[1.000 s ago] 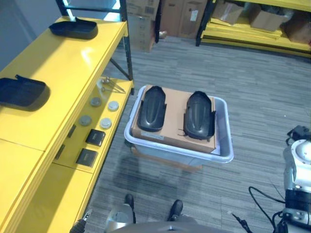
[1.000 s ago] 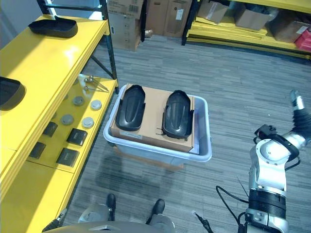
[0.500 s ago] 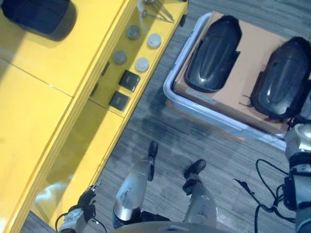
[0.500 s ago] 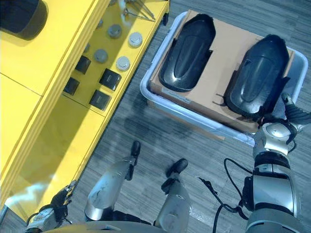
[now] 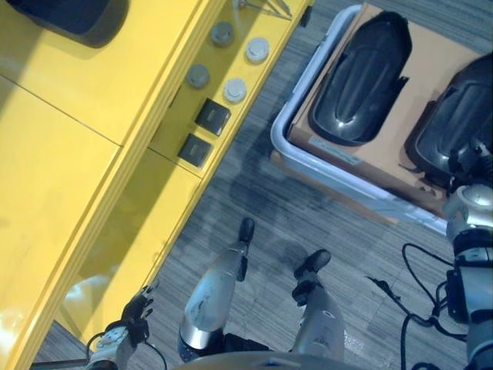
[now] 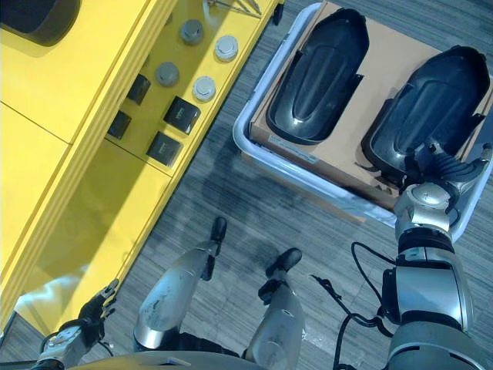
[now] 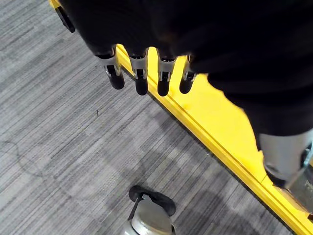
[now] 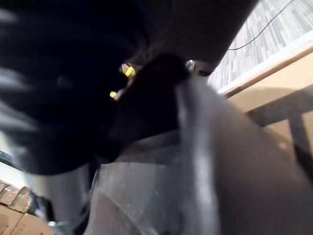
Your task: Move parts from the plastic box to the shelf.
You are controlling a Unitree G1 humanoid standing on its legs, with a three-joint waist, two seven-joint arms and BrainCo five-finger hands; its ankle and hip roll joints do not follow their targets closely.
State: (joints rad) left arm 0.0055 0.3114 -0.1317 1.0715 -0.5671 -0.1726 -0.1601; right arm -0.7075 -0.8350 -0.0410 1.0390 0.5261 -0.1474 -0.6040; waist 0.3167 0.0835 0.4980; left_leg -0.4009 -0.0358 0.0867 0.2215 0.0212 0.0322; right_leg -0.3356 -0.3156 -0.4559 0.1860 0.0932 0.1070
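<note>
Parts: two black moulded parts lie side by side on a brown cardboard sheet inside the box; left part, right part.
Shelf: the yellow shelf is at the robot's left; one more black part lies on its upper level.
Small things: on the lower level I count four round discs and four black blocks, with a thin metal piece above them.
Right hand: the right hand is at the near edge of the right part, dark fingers over its rim; whether they hold it I cannot tell.
Left hand: the left hand hangs low beside the shelf edge, fingers straight and relaxed, holding nothing.
Change: half a second ago the whole view sat a little differently, so the camera moved; the right hand has come slightly further onto the right part.
Floor: grey striped floor between shelf and box.
</note>
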